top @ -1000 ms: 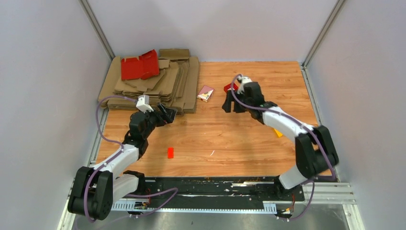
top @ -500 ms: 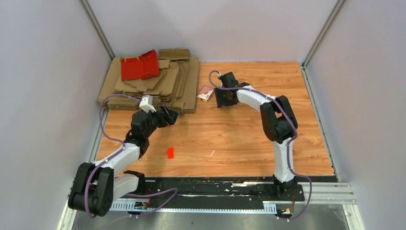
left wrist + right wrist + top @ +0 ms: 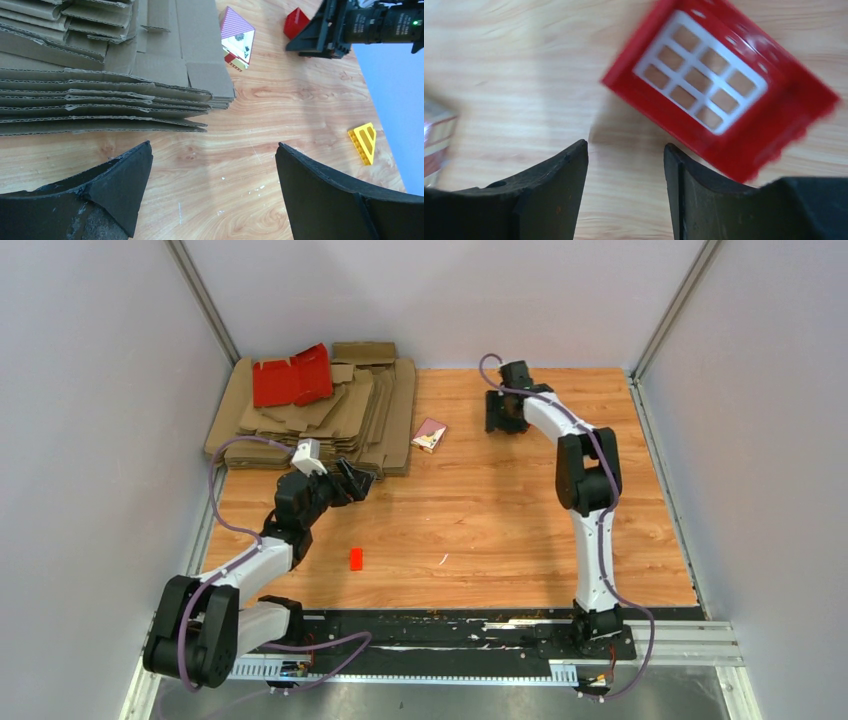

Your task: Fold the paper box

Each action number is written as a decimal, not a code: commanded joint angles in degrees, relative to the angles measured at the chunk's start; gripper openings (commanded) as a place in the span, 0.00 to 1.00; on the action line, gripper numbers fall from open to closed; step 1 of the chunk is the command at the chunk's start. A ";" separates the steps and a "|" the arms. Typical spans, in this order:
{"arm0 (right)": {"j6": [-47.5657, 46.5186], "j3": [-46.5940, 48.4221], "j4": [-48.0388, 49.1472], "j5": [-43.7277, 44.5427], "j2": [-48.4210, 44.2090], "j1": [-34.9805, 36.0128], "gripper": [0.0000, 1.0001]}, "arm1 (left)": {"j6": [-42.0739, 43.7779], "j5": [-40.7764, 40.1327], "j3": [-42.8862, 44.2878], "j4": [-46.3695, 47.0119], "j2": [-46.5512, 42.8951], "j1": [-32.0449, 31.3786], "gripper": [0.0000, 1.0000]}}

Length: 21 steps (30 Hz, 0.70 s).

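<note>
The paper box (image 3: 292,377), bright red creased card, lies flat on top of the brown cardboard stack (image 3: 320,415) at the back left. My left gripper (image 3: 355,480) hovers just in front of that stack, short of the box, and its jaws stand wide open with only bare wood between them (image 3: 214,150). My right gripper (image 3: 503,415) is far from the box at the back centre, pointing down at the table. Its jaws (image 3: 625,150) are partly apart with nothing between them. The paper box does not show in either wrist view.
A small red tile with a white window pattern (image 3: 719,85) lies just beyond my right finger. A pink printed packet (image 3: 430,434) sits beside the stack, a small red piece (image 3: 356,558) near the front, and a yellow piece (image 3: 365,142) to the right. Grey walls enclose the table.
My right arm swung left and then back toward the far wall, and its jaws narrowed. The left arm has hardly moved and stays open.
</note>
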 commanded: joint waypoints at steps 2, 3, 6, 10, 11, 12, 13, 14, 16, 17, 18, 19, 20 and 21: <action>2.76 0.35 -5.42 -0.99 0.30 -7.38 0.59 | 0.43 -0.98 2.29 1.42 0.85 -0.40 1.00; 2.73 -1.38 -3.92 -2.12 -1.29 -7.65 0.59 | 0.38 -0.98 2.33 1.44 0.99 -0.41 1.00; 2.68 -6.98 1.74 -7.98 -6.65 -6.86 0.67 | 0.39 -0.83 2.50 1.41 1.28 -0.41 1.00; 3.35 -9.49 5.92 -14.68 -10.17 -2.79 0.83 | 0.57 -0.96 2.51 1.14 0.90 -0.41 1.00; 3.37 -8.92 5.97 -14.87 -10.19 -0.75 0.84 | 0.64 -0.93 2.55 1.06 0.77 -0.41 1.00; 3.15 -8.10 5.61 -14.60 -9.91 0.94 0.85 | 0.70 -1.04 2.51 1.04 0.72 -0.41 1.00; 2.67 -6.93 5.18 -13.79 -9.50 2.65 0.85 | 0.74 -1.06 2.55 0.93 0.49 -0.41 1.00; 2.07 -5.69 4.26 -12.30 -8.77 4.32 0.85 | 0.74 -1.14 2.51 0.89 0.42 -0.41 1.00; 0.64 -2.40 3.00 -9.40 -7.03 7.41 0.85 | 0.73 -1.22 2.42 0.88 0.32 -0.41 1.00; -0.16 -0.70 2.43 -8.30 -5.89 8.62 0.85 | 0.70 -1.12 2.46 0.86 0.21 -0.41 1.00; -0.72 1.40 1.78 -7.29 -4.72 9.72 0.85 | 0.74 -1.03 2.55 0.88 0.24 -0.41 1.00; -1.06 3.60 1.12 -6.19 -3.35 10.52 0.84 | 0.74 -0.95 2.45 0.86 0.14 -0.41 1.00; -1.29 6.04 0.52 -5.17 -2.04 11.12 0.84 | 0.75 -0.98 2.45 0.86 0.15 -0.41 1.00; -1.44 8.20 0.23 -4.24 -0.90 11.71 0.83 | 0.75 -1.25 2.42 0.79 0.10 -0.41 1.00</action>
